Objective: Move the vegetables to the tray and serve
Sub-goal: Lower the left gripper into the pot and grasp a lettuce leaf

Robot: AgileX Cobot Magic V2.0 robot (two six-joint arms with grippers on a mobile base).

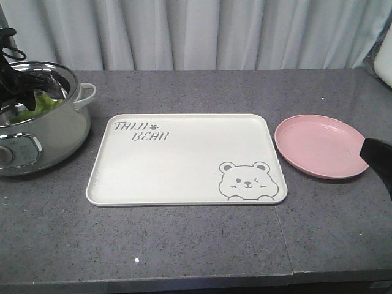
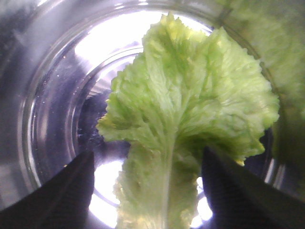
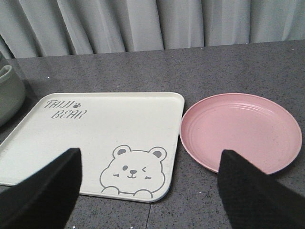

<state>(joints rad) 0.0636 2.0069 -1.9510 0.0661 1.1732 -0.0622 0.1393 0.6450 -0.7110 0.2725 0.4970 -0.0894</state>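
The lettuce leaf (image 2: 190, 105), crinkly light green with a pale rib, lies inside a steel pot (image 1: 55, 135) at the left of the counter; some green shows over the rim in the front view (image 1: 40, 104). My left gripper (image 2: 148, 152) is down in the pot, open, with a finger on each side of the leaf's stem end. The cream bear tray (image 1: 184, 165) lies bare in the middle of the counter and also shows in the right wrist view (image 3: 95, 124). My right gripper (image 3: 150, 152) is open and empty, hovering off to the right of the tray.
A round pink plate (image 1: 321, 147) lies right of the tray, also in the right wrist view (image 3: 240, 131). The pot has a white side handle (image 1: 86, 93) facing the tray. Grey curtains hang behind the grey stone counter.
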